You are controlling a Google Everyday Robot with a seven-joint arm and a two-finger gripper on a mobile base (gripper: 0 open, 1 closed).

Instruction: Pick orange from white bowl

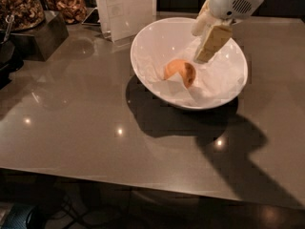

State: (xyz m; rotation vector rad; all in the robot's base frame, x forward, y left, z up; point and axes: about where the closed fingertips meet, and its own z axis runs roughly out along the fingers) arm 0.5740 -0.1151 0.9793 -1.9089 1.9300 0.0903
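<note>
The orange [179, 71] lies inside the large white bowl [143, 42], left of its centre, on crumpled white paper. The bowl stands on the grey table. My gripper [205, 56] hangs from the white arm at the top right, over the bowl's inside, just above and to the right of the orange. It does not touch the orange and holds nothing.
A white sign holder [126, 8] stands behind the bowl at the back. Glass containers of nuts and dried snacks [19, 6] sit on a dark block [40, 35] at the back left. The table's front edge [143, 175] runs along the bottom.
</note>
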